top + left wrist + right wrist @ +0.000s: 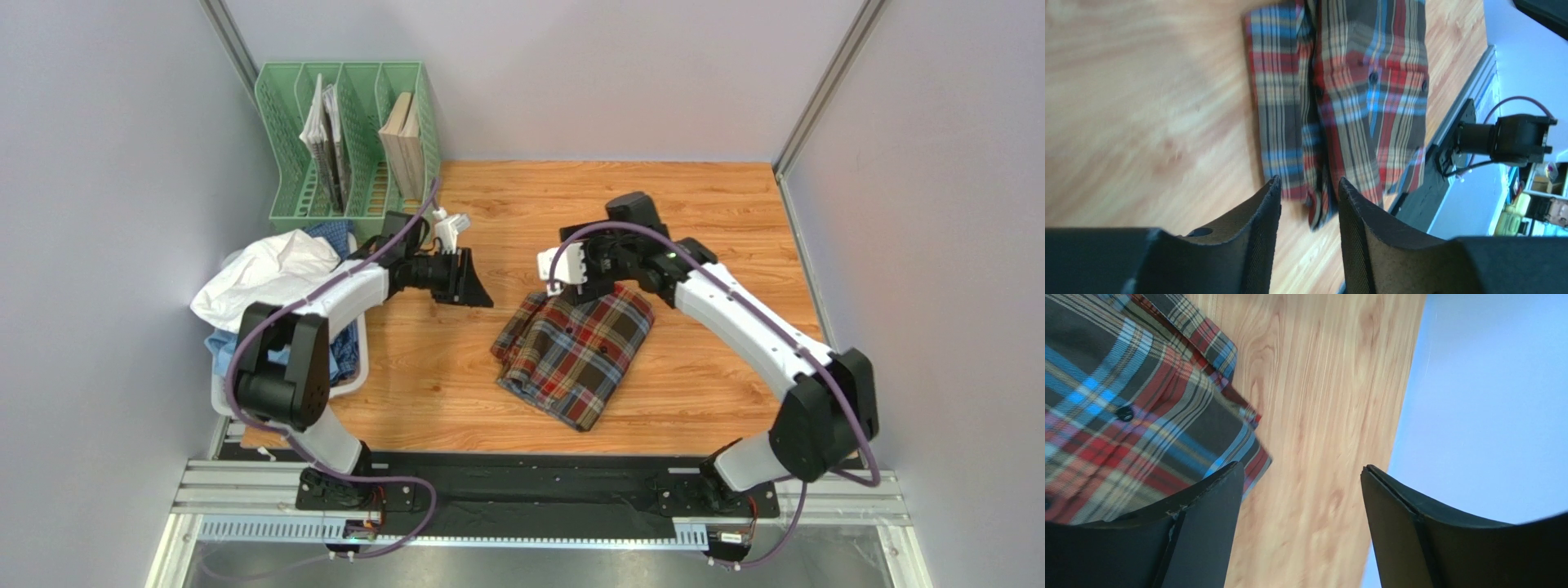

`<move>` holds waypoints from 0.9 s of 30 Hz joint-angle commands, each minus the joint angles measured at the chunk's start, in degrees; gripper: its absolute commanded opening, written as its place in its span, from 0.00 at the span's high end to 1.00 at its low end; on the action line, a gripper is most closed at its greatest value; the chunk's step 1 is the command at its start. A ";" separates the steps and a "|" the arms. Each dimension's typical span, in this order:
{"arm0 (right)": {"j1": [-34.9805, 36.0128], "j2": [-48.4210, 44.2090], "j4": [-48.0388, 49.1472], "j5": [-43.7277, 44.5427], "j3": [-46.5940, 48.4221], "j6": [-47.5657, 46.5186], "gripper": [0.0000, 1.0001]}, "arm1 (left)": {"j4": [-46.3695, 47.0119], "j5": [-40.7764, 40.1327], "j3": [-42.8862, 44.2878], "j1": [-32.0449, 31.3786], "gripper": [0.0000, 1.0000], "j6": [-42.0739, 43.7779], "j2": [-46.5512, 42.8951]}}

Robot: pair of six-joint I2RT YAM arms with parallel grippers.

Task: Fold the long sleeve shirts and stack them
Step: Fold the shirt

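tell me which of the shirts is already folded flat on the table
The tartan shirt, lying folded on the wooden table; the white shirt and the light blue shirt are crumpled in a heap at the left.

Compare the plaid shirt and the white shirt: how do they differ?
The plaid shirt lies folded flat on the wooden table; the white shirt is crumpled atop the laundry pile at left. The plaid shirt is red, brown and blue checked; the white shirt is plain. Both are soft cloth.
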 commanded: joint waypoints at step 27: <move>-27.16 23.92 -20.37 -20.07 4.93 59.83 0.54 | -25.43 -12.21 31.97 -18.23 0.55 17.07 26.38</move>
